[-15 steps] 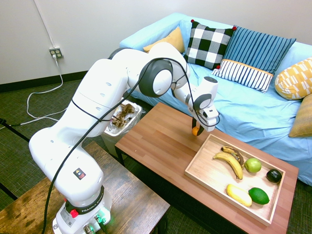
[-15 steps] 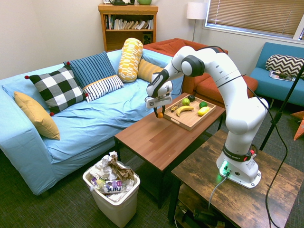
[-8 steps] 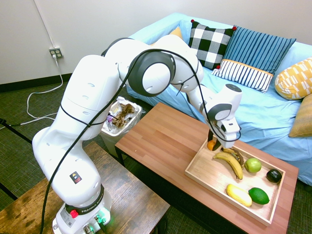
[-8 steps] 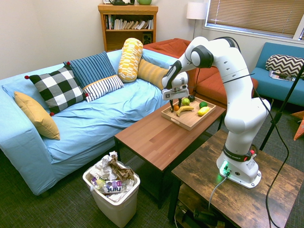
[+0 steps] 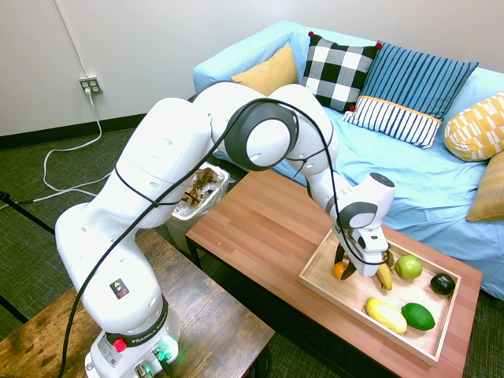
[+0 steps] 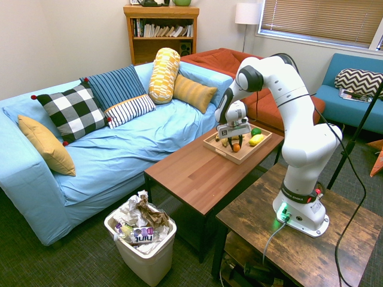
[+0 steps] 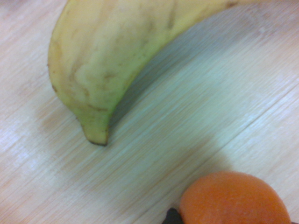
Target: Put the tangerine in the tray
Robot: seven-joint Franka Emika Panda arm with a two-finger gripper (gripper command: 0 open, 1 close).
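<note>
The small, round, bright-orange tangerine is pinched in my black-fingered gripper, within the outline of the shallow pale-wood tray, toward ten o'clock from its middle in the first exterior view. I judge the carrying nearly done; lowering, if any remains, and release are left. I can't tell whether the fruit touches the tray floor. Its skin looks finely dimpled, slightly blurred up close. From it, the curved yellow banana lies toward three o'clock, the smooth yellow lemon-like fruit between four and five.
</note>
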